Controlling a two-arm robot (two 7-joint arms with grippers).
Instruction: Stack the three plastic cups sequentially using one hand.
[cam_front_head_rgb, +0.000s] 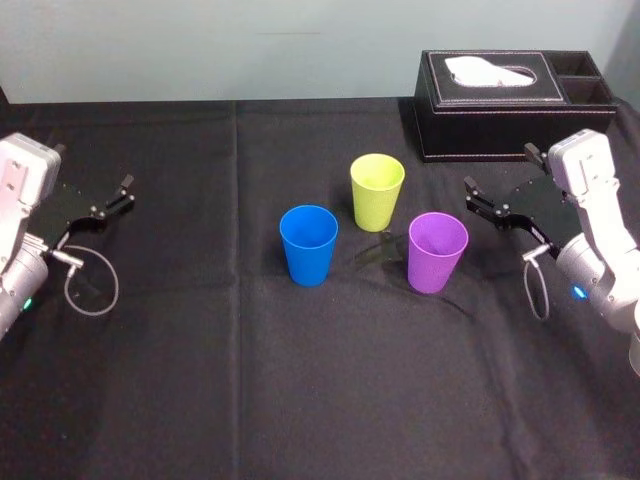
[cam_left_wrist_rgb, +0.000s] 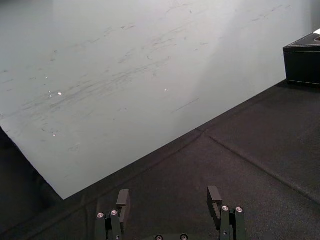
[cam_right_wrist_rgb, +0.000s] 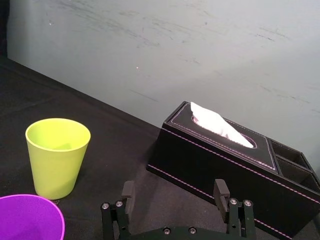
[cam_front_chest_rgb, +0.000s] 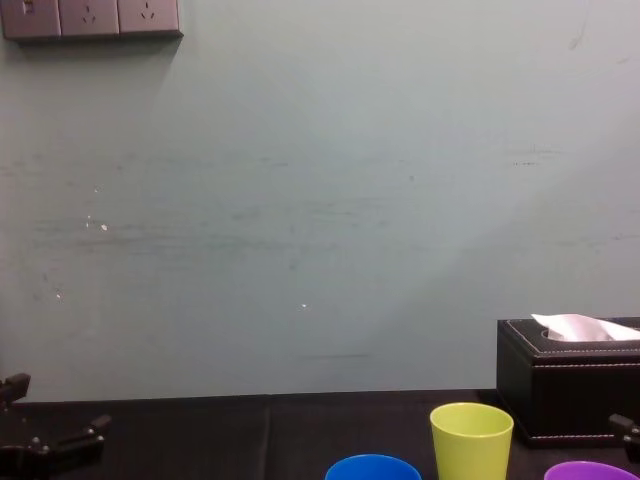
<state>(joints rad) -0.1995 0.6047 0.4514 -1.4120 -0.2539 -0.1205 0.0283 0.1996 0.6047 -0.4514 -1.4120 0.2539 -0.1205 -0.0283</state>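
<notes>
Three plastic cups stand upright and apart in the middle of the black table: the blue cup (cam_front_head_rgb: 308, 244) on the left, the yellow-green cup (cam_front_head_rgb: 377, 191) behind it, the purple cup (cam_front_head_rgb: 437, 251) on the right. My right gripper (cam_front_head_rgb: 477, 204) hovers just right of the purple cup, open with nothing between its fingers. In the right wrist view the right gripper (cam_right_wrist_rgb: 175, 191) points past the yellow-green cup (cam_right_wrist_rgb: 56, 156), with the purple cup's rim (cam_right_wrist_rgb: 27, 217) at the corner. My left gripper (cam_front_head_rgb: 125, 194) is parked open at the table's left side, far from the cups.
A black tissue box (cam_front_head_rgb: 510, 103) with a white tissue and two side compartments sits at the back right, behind the right gripper. A pale wall (cam_front_chest_rgb: 320, 200) rises behind the table. Bare black cloth (cam_front_head_rgb: 300, 380) covers the front of the table.
</notes>
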